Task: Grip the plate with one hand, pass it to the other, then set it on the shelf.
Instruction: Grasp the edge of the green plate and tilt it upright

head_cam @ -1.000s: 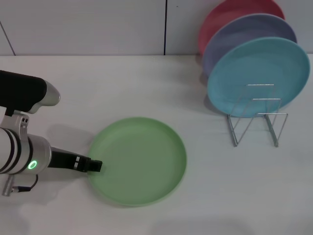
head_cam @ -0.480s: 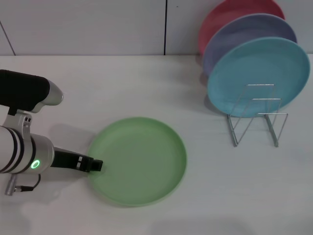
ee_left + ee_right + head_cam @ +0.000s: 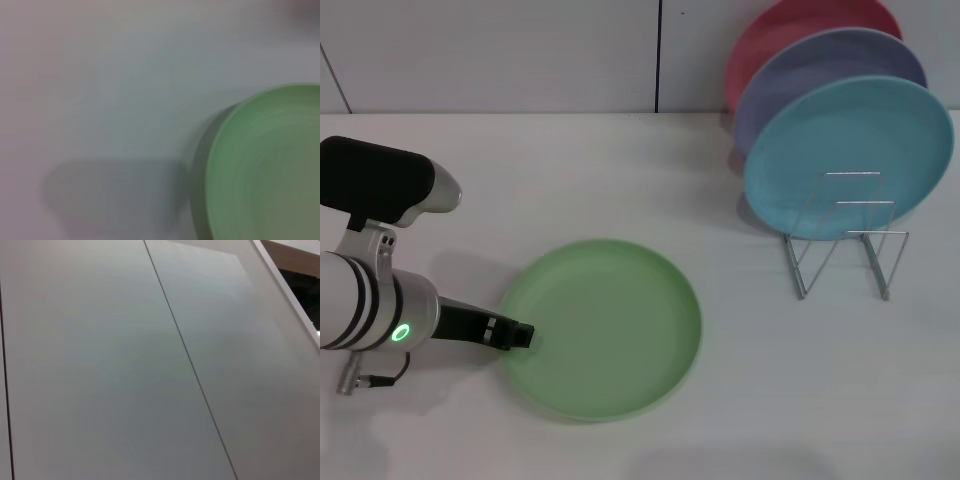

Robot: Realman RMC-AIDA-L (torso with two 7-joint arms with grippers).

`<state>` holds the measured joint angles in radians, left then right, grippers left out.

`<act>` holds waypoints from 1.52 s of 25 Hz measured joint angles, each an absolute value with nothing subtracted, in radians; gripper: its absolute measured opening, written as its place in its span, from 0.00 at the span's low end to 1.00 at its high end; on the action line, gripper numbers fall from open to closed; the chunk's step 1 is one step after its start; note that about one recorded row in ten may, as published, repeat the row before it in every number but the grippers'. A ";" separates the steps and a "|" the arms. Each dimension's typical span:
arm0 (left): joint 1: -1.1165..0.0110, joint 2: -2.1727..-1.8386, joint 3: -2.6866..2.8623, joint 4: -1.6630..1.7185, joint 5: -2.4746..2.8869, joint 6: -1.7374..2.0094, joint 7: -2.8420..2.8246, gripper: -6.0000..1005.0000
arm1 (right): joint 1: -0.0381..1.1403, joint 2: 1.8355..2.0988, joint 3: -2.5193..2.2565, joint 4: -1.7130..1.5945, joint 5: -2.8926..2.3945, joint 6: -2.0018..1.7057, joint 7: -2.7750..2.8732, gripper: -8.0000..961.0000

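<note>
The light green plate [image 3: 603, 326] lies flat on the white table, left of centre in the head view. My left gripper [image 3: 522, 336], on the arm with the green ring, is low at the plate's left rim. The left wrist view shows the plate's rim [image 3: 265, 165] close by and none of the gripper. The silver wire shelf [image 3: 848, 248] stands at the right. The arm with the blue ring is out of view; the right wrist view shows only grey wall panels.
The shelf holds a light blue plate [image 3: 850, 155] at the front, with a lavender plate [image 3: 825, 75] and a pink plate [image 3: 790, 30] behind it, all upright. Bare table [image 3: 750, 400] lies between the green plate and the shelf.
My left arm has shifted slightly to the right, toward the plate. The green plate and the shelf have not moved.
</note>
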<state>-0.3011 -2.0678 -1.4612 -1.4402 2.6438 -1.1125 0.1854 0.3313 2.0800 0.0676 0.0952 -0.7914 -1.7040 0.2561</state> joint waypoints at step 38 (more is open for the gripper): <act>-0.330 -2.066 -1.439 -1.452 2.648 -1.161 0.180 0.30 | 0.327 2.080 0.068 0.095 -0.791 -1.708 0.256 0.82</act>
